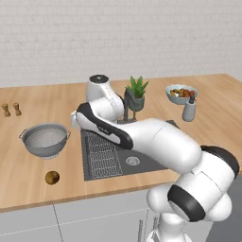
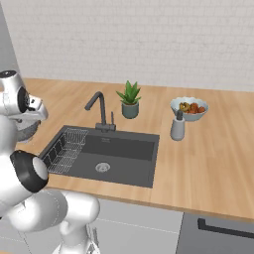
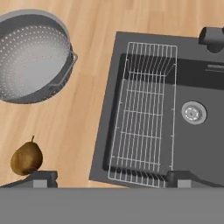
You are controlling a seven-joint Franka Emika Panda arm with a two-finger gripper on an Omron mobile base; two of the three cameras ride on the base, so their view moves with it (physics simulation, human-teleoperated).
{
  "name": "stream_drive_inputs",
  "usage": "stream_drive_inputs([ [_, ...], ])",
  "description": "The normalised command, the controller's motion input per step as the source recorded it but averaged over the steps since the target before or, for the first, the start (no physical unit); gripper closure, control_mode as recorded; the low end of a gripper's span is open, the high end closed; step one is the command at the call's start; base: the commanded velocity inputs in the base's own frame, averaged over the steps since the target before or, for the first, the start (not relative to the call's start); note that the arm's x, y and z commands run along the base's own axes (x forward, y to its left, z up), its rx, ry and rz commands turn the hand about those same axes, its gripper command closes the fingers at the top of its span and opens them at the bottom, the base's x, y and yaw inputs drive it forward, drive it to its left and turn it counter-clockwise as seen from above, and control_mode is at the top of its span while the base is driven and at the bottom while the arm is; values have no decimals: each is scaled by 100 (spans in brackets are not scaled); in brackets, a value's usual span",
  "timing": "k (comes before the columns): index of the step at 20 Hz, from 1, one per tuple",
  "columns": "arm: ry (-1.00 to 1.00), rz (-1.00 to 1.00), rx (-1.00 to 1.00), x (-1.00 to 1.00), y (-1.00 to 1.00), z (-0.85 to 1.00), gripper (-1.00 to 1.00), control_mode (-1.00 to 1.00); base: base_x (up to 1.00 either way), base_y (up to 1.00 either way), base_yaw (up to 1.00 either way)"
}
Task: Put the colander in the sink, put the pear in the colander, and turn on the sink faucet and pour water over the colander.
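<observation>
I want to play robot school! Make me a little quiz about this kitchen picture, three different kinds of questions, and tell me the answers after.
1. True or false: the colander is already inside the sink.
2. Pick one. What lies on the counter in front of the colander? A) a spoon B) the pear C) a cup
3. Fill in the blank: the wire rack sits in the sink on the side nearer the ______.

Key
1. False: it stands on the counter beside the sink.
2. B.
3. Colander. The drain is on the other side of the rack.
</observation>
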Motion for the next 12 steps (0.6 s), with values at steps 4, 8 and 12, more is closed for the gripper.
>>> stream_drive_inputs([
  [4, 0, -4, 0, 40, 56, -16, -100, -100, 0, 0, 0],
  [8, 4, -2, 0, 17, 50, -34, -100, -100, 0, 0, 0],
  [12, 7, -1, 0, 15, 46, -38, -100, -100, 0, 0, 0],
])
